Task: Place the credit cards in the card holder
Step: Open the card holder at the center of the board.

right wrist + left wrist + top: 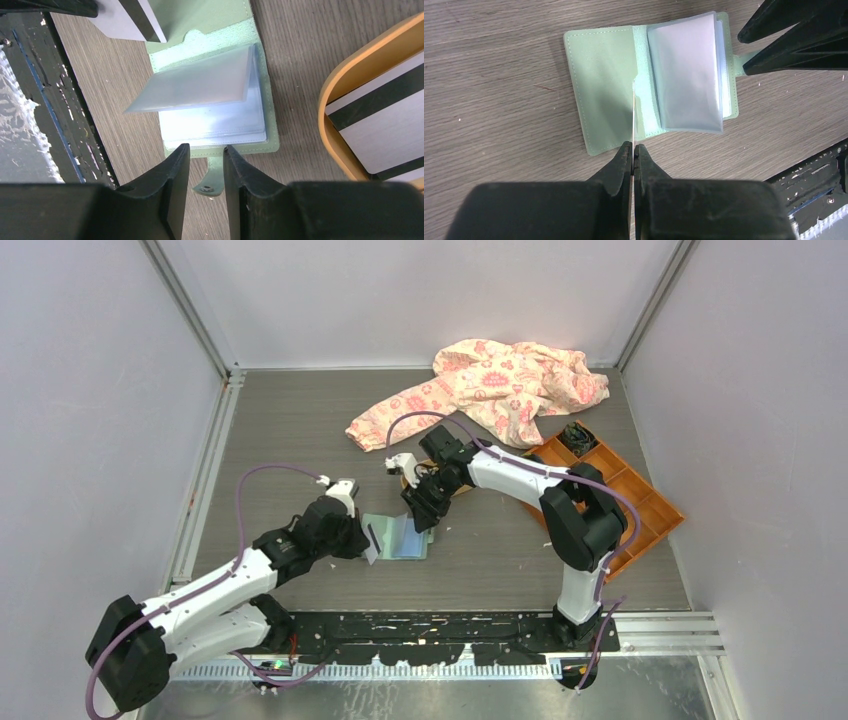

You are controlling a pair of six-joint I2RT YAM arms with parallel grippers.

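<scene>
The left end effector (632, 150) is clenched on a thin white card (632, 111). It holds the card on edge and pointing straight ahead of its tips. Directly in front of it, the pale green card holder (599, 85) lies open flat on the grey surface (300, 440). The card's far edge reaches the inner cover right beside the fold, though I cannot tell whether it has entered a slot. One clear plastic sleeve (200, 87) stands half lifted above the rest of the stack. The right end effector (206, 150) sits at the opposite edge of the holder, its two fingers parted. The little snap tab (206, 182) lies in the gap between them and looks unpinched, so this end effector is grasping nothing. Just off to that end effector's side is an orange tray (327, 100). Inside it lie other cards (385, 127), pale grey with a dark stripe. Well beyond both arms lies a crumpled pink patterned cloth (490, 390), with an orange compartment box (625, 495) near it.
</scene>
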